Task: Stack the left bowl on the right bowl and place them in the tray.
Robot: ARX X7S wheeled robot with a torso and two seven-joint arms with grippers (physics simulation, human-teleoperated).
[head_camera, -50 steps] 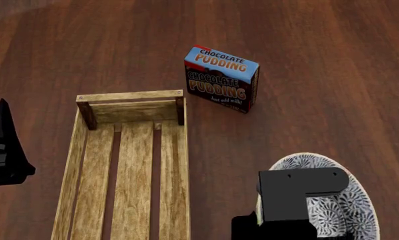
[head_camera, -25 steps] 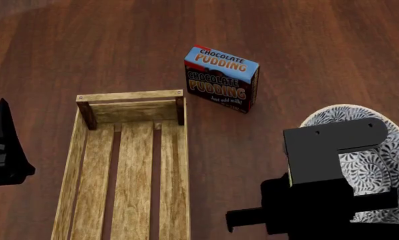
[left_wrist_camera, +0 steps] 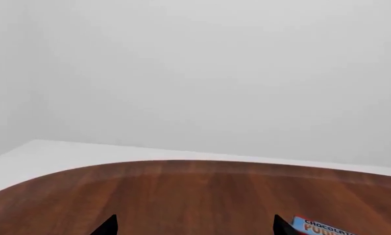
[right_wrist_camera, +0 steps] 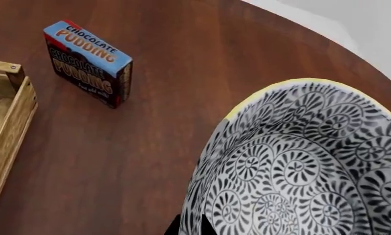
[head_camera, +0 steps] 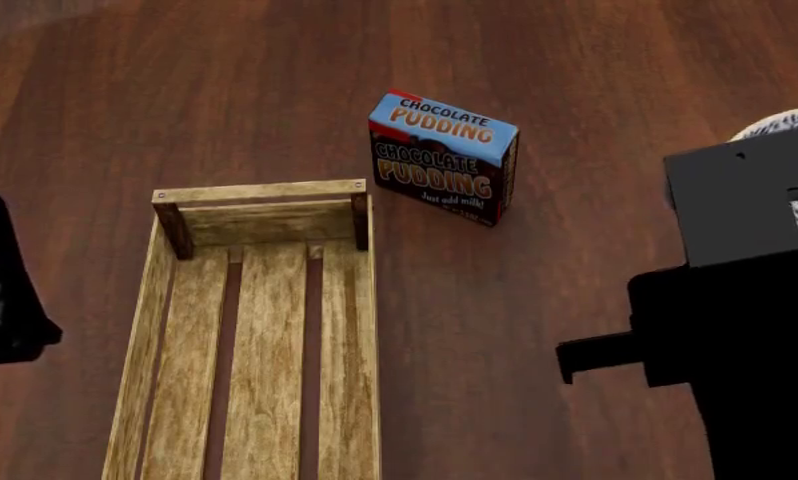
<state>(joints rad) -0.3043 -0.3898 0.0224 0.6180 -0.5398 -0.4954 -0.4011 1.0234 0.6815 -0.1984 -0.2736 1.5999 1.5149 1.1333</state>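
Bowl: black-and-white patterned ceramic bowl [right_wrist_camera: 300, 166], pinched in right tool [right_wrist_camera: 189, 226], raised above dark wooden surface [head_camera: 239, 90].
Left tool [left_wrist_camera: 192, 226]: fingers spread.
Tray: light-wood slatted crate [head_camera: 246, 330], bare.

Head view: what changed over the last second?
The right arm, carrying the patterned bowl, swung from the lower right of the view up and out toward the right edge; only a sliver of the bowl now shows there. The left gripper shifted only slightly. The tray and chocolate pudding box have not moved.
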